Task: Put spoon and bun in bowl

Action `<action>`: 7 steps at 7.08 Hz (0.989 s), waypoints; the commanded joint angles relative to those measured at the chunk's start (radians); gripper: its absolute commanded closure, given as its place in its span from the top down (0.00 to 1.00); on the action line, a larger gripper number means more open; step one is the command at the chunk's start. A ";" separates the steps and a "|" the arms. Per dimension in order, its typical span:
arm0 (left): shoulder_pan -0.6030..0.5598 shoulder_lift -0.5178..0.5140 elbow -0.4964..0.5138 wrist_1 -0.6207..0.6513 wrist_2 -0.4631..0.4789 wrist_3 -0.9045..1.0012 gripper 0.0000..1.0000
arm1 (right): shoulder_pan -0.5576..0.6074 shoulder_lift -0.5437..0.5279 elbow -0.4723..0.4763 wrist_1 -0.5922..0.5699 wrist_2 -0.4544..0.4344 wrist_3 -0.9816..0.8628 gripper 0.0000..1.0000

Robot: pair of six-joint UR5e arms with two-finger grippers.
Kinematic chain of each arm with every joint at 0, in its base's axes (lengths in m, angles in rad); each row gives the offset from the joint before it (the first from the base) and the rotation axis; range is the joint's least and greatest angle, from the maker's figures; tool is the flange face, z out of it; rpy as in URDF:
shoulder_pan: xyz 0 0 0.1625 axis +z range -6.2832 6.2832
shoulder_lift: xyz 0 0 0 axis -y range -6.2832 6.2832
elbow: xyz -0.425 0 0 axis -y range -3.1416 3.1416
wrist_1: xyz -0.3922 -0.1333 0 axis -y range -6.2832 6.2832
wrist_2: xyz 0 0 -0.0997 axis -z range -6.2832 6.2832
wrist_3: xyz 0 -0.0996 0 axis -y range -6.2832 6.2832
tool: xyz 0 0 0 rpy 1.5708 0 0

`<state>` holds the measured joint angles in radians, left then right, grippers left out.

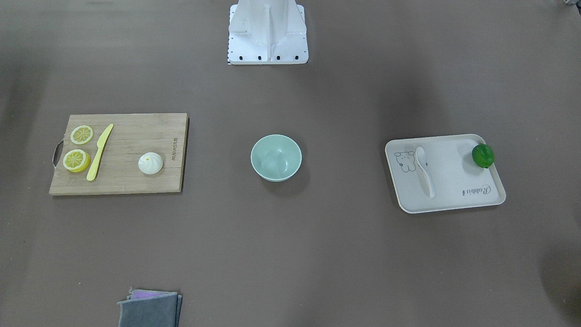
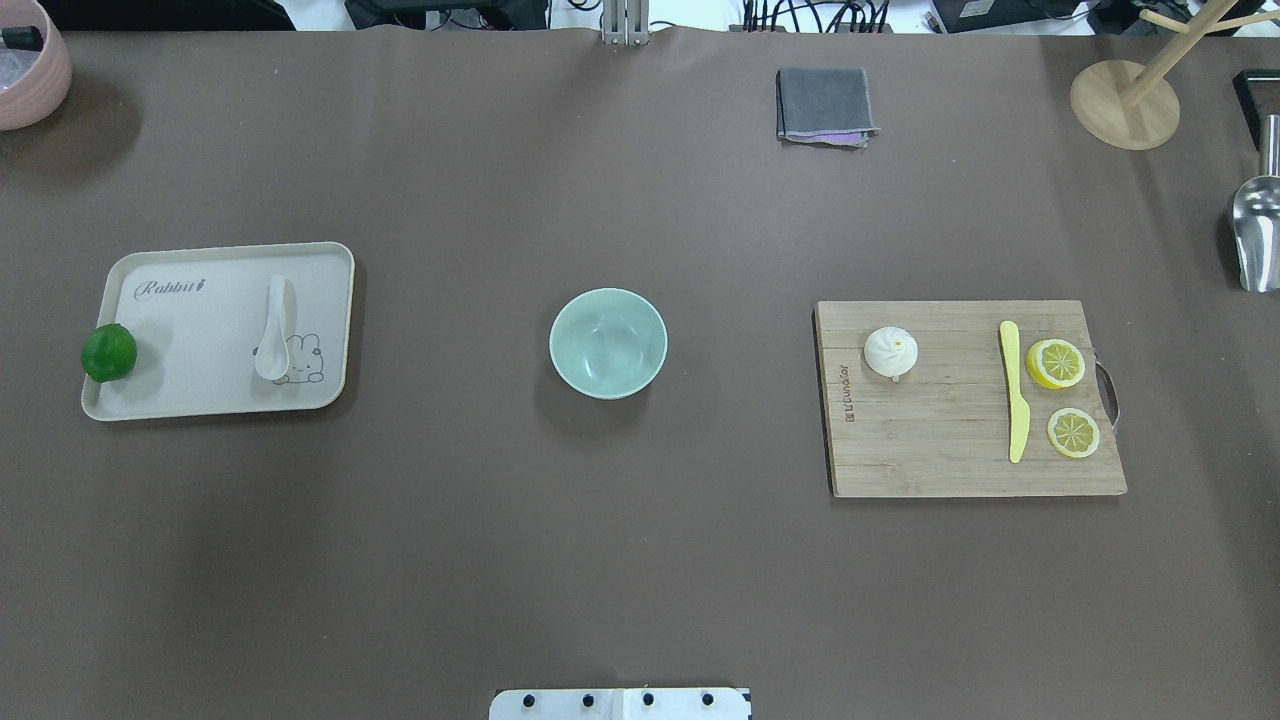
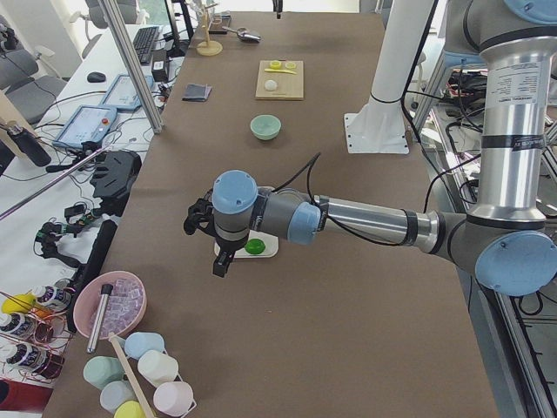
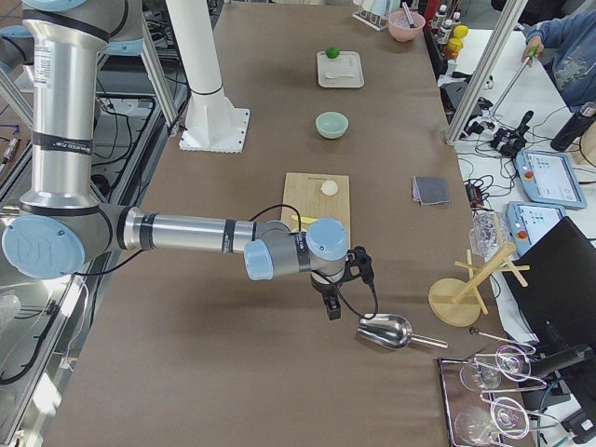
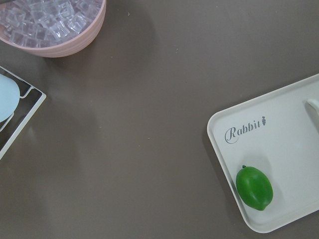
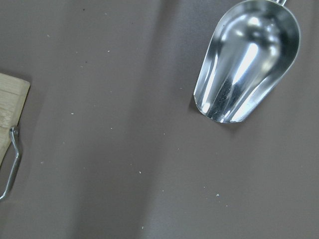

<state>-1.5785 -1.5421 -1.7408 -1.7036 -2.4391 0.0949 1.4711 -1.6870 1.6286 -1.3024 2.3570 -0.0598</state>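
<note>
The white spoon (image 2: 275, 330) lies on a cream tray (image 2: 200, 310) at the table's left. The white bun (image 2: 890, 351) sits on a wooden cutting board (image 2: 950, 440) at the right. The mint-green bowl (image 2: 608, 342) stands empty in the middle. My left gripper (image 3: 218, 261) hovers over the table's left end, beyond the tray; it shows only in the exterior left view, so I cannot tell if it is open. My right gripper (image 4: 332, 305) hovers past the board's end near a metal scoop (image 4: 386, 331); I cannot tell its state either.
A green lime (image 2: 108, 352) sits on the tray's edge. A yellow-green knife (image 2: 1014, 390) and two lemon slices (image 2: 1056, 363) lie on the board. A grey cloth (image 2: 824, 103), a wooden stand (image 2: 1125, 100) and a pink ice bowl (image 2: 25, 70) stand along the far edge.
</note>
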 commanded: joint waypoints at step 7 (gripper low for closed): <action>-0.005 0.062 -0.017 -0.021 0.000 0.002 0.98 | 0.000 -0.002 0.008 0.017 -0.007 -0.006 1.00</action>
<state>-1.5843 -1.4813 -1.7650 -1.7231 -2.4400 0.0943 1.4711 -1.6886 1.6336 -1.2869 2.3509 -0.0636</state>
